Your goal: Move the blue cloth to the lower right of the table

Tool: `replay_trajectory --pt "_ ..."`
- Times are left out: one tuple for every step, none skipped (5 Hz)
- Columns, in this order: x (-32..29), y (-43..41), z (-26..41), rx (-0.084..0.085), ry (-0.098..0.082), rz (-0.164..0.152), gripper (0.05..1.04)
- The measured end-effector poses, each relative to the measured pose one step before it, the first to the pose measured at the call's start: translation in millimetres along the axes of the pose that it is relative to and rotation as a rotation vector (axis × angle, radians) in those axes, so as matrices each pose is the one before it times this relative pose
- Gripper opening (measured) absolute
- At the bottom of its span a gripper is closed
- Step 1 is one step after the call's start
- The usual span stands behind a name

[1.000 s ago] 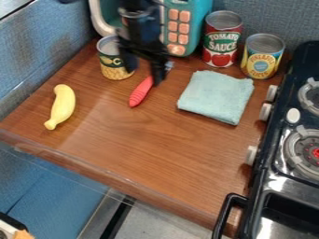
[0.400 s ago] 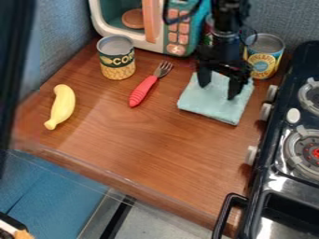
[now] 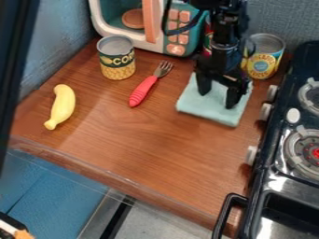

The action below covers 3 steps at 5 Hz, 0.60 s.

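The light blue cloth lies flat and folded in a square at the right rear of the wooden table, close to the stove. Over its middle is the black gripper, pointing down with its two fingers spread apart. Bare cloth shows between the fingertips, which are at or just above its surface; whether they touch it I cannot tell. The cloth's back part is hidden behind the gripper.
A red-handled fork lies left of the cloth, a corn can and a yellow banana farther left. Behind stand a toy microwave and a pineapple can. The stove borders the right side.
The gripper has come from the back left, above the fork, to the cloth, and then gone slightly lower. The cloth's near edge has shifted very slightly.
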<state>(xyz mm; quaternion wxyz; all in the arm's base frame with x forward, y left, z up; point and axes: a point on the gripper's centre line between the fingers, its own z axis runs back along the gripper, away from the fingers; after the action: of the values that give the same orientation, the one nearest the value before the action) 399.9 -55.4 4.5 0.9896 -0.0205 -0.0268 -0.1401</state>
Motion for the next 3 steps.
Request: replay_trajectory --pt "-36.50 -2.54 0.54 -0.0079 0.0244 -0.0038 0.999" --pt "-36.84 -7.11 0.91 -0.0070 0.0187 -0.0127 0.999" --pt "-28.75 -9.32 -0.63 -0.0212 0.0137 -0.0101 0.999"
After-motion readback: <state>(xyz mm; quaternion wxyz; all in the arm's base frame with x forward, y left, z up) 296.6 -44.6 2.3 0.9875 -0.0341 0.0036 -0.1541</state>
